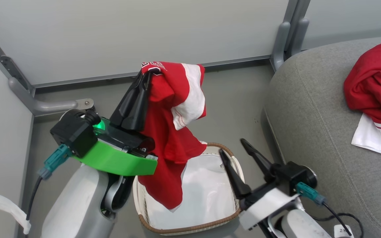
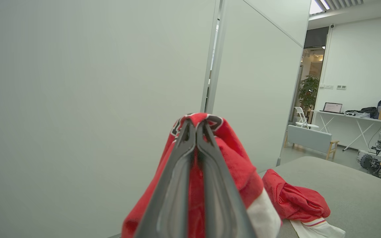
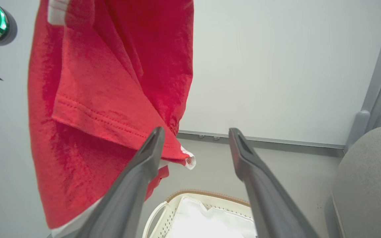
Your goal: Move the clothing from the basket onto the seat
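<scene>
- Clothing, item one: a red garment (image 1: pixel 170 132) with white trim hangs from the left gripper (image 1: pixel 146 74). Its two fingers are pinched together on a fold at the top, where black-and-white print shows.
- The garment's lower hem hangs over the left part of the basket (image 1: pixel 190 228), above the white liner (image 1: pixel 207 188). Whether cloth touches liner cannot be told.
- Clothing, item two: a second red garment (image 1: pixel 372 89) lies crumpled on the seat (image 1: pixel 309 115), with a white-trimmed part spread at its near side.
- Right gripper (image 1: pixel 232 146): fingers spread wide, holding nothing, over the basket's right rim, between the hanging garment and the seat.
- The basket stands on the grey floor (image 1: pixel 236 96), near the seat's edge.
- Surroundings: pale partition panels (image 1: pixel 127 33) close the back and left, and a grey post (image 1: pixel 284 39) stands at the corner beside the seat. A dark cable (image 1: pixel 342 216) trails at lower right.
- Obstruction: the hanging garment and the left arm hide the basket's back-left corner in the head view.
</scene>
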